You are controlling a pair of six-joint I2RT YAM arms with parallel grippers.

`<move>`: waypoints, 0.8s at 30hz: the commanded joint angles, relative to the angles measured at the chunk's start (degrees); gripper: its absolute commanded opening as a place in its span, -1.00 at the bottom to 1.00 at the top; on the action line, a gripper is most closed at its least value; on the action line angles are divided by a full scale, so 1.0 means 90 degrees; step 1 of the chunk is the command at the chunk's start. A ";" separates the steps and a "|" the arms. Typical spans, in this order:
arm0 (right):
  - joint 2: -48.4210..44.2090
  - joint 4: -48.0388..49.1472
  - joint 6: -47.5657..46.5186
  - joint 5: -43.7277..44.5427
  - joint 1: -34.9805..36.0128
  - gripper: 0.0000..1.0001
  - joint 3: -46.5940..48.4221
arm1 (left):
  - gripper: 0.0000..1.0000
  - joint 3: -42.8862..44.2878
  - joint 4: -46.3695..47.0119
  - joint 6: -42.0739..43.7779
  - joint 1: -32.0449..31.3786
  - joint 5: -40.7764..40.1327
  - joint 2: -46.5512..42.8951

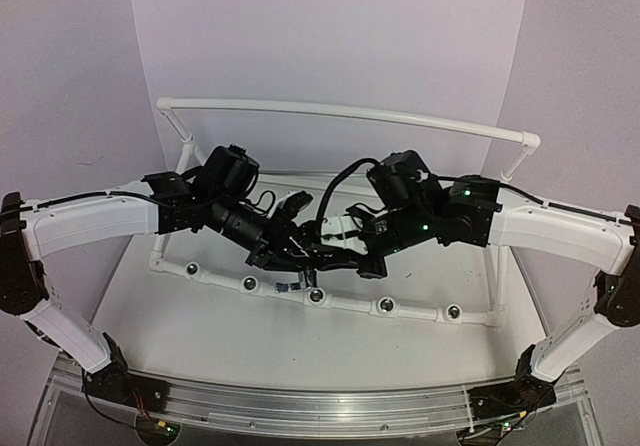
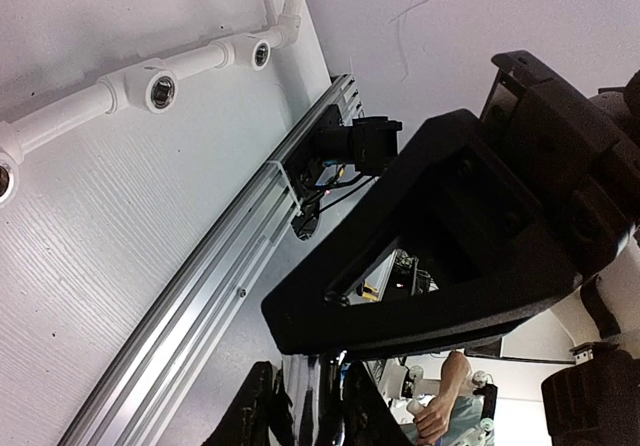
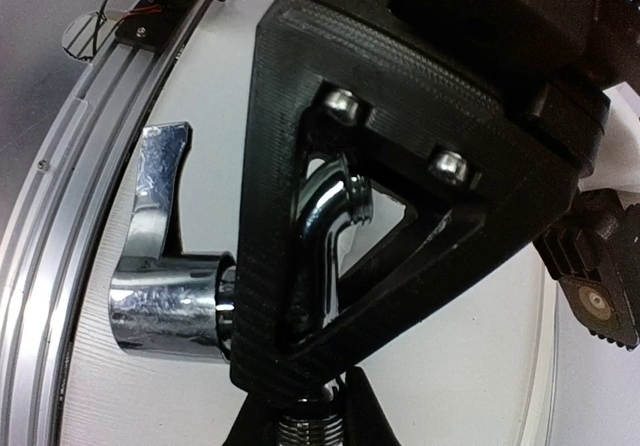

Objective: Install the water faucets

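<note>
One chrome faucet with a flat lever handle and curved spout is held in mid-air between both grippers, just above the front white pipe; in the top view only a silvery bit of the faucet shows. My right gripper is shut on its threaded stem at the bottom of the right wrist view. My left gripper has a silvery part between its fingers; my right gripper's black triangular finger covers the faucet's body. In the top view the left gripper and the right gripper meet over the pipe's middle.
The front pipe carries several round dark-centred sockets, also seen in the left wrist view. The white pipe frame has a raised back bar. An aluminium rail runs along the near table edge.
</note>
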 commanded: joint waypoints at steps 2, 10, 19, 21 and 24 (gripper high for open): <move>0.0060 0.0211 0.0202 0.0197 0.0050 -0.99 0.0172 | -0.90 0.0035 0.0209 -0.0085 -0.0025 -0.0208 -0.0182; 0.0135 0.0252 0.0724 0.0474 0.0044 -1.00 0.0285 | -0.47 -0.0104 0.0306 -0.0144 -0.0017 -0.0988 -0.0497; 0.0137 0.0445 0.1076 0.0523 0.0050 -1.00 0.0348 | -0.20 -0.0499 0.0991 -0.0456 0.0034 -0.1373 -0.0830; 0.0147 0.0490 0.1155 0.0531 0.0041 -1.00 0.0363 | -0.20 -0.0560 0.1123 -0.0497 0.0041 -0.1361 -0.0853; 0.0138 0.0554 0.1249 0.0481 0.0027 -1.00 0.0361 | -0.20 -0.0647 0.1309 -0.0572 0.0044 -0.1325 -0.0849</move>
